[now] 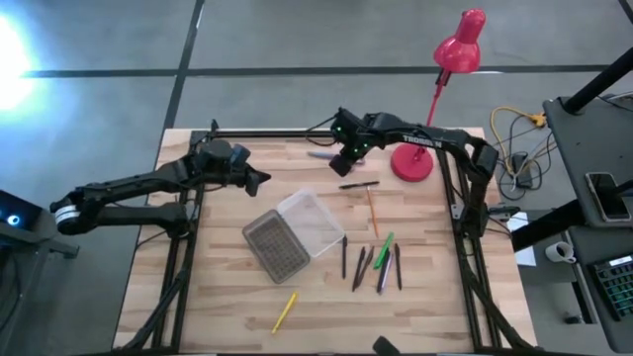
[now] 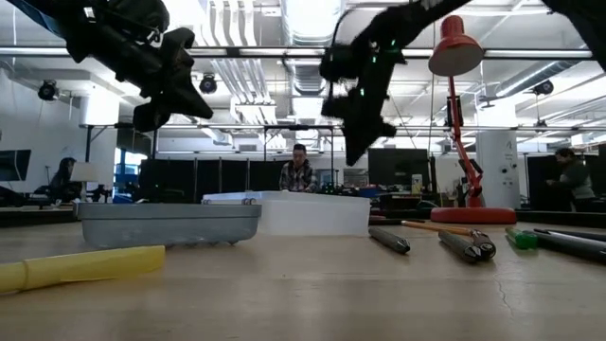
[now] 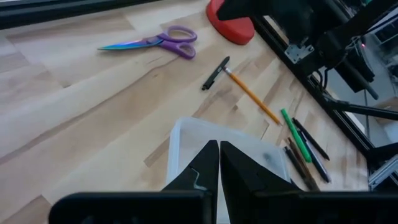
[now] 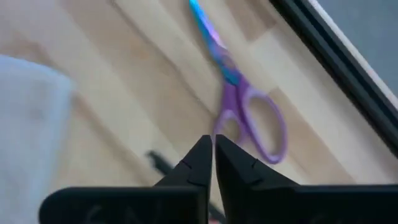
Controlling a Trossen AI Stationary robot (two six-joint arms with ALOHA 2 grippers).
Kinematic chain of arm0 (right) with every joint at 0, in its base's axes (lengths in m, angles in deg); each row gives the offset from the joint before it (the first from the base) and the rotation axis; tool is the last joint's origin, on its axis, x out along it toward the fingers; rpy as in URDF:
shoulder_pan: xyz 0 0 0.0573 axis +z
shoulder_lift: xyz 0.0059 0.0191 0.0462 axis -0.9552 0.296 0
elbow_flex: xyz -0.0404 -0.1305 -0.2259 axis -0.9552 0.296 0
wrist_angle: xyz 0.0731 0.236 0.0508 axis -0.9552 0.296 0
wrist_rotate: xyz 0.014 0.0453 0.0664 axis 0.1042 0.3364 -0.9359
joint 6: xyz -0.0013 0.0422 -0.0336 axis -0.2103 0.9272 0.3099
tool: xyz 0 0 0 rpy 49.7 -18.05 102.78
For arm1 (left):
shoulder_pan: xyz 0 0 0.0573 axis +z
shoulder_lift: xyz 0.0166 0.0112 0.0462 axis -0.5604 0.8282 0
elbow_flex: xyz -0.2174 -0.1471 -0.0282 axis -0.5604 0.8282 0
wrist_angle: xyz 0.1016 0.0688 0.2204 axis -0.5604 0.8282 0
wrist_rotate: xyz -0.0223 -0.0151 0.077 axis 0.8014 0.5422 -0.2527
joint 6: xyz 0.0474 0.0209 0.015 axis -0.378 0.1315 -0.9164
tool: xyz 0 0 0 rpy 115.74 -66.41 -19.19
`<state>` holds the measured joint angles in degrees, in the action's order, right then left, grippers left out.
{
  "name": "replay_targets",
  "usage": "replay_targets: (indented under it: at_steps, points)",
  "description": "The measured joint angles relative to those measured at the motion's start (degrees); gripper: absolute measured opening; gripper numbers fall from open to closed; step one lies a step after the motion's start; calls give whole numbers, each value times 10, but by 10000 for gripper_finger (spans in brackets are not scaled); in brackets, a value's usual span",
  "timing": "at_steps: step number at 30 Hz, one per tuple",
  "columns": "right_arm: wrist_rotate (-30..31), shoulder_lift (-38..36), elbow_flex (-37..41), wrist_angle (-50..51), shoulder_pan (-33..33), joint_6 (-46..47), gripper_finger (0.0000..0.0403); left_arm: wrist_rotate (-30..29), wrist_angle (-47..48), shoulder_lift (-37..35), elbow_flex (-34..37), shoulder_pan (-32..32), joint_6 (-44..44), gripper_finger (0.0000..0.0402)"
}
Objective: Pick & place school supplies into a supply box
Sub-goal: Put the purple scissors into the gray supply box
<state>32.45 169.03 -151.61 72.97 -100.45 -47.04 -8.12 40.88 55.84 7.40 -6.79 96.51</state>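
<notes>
The purple-handled scissors (image 1: 321, 154) (image 4: 244, 109) lie flat near the table's far edge. My right gripper (image 1: 342, 164) (image 4: 213, 144) hangs shut in the air above them, touching nothing. My left gripper (image 1: 260, 180) (image 3: 219, 152), also shut, hovers left of the box's far end. The supply box (image 1: 293, 235) lies open, with its ribbed grey half (image 1: 275, 246) beside its clear half (image 3: 186, 140). A black pen (image 1: 359, 184), an orange pencil (image 1: 373, 210), a green pen (image 1: 384, 242) and several dark pens (image 1: 362, 267) lie right of the box. A yellow pen (image 1: 285, 311) lies near the front.
A red desk lamp stands with its base (image 1: 412, 163) on the far right of the table, its head (image 1: 461, 44) leaning beyond the far edge. Black frame rails (image 1: 188, 247) run along both sides. In the low view people sit in the room behind.
</notes>
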Motion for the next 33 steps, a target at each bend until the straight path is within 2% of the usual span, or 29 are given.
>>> replay_targets:
  at_steps: [4, 8, 12, 15, 18, 28, 33]
  points:
    - [-41, 59, 1, 18, -20, -2, 61, 4, 0, 0, 0, 0, 3, 0]
    - [-52, 103, 1, 21, -31, -39, 117, 18, 0, 0, 0, 0, 17, 0]
    - [-15, 112, 1, 19, -32, -136, 160, 29, 5, 1, 0, 0, 21, 0]
    - [-1, 114, 0, 11, -36, -179, 175, 29, 5, 1, 0, 0, 22, 0]
    - [-29, 114, 0, 4, -51, -184, 174, 29, 5, 1, 0, 0, 22, 0]
    - [-28, 132, -2, -32, -59, -189, 128, 28, 4, 1, 12, 0, 22, 0]
    - [-25, 131, -4, -34, -57, -169, 121, 27, 4, 1, 16, 0, 22, 0]
